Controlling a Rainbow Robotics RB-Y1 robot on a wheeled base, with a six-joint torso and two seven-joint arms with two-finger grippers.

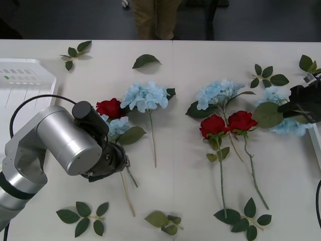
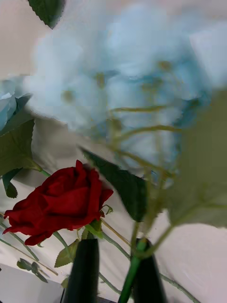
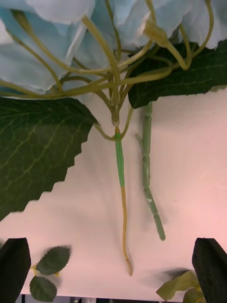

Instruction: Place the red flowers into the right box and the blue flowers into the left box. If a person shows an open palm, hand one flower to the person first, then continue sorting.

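The left arm bends low over the table [image 1: 175,165], its tool [image 3: 113,270] spread wide and empty above the thin stem of a blue flower [image 3: 120,165], the bloom just ahead of the fingers. At the table's right edge the right tool [image 2: 116,272] is closing on another blue flower [image 2: 127,90] by its stem, a red rose [image 2: 59,203] close beside it.

Front looks down; wrist cameras hug flowers.
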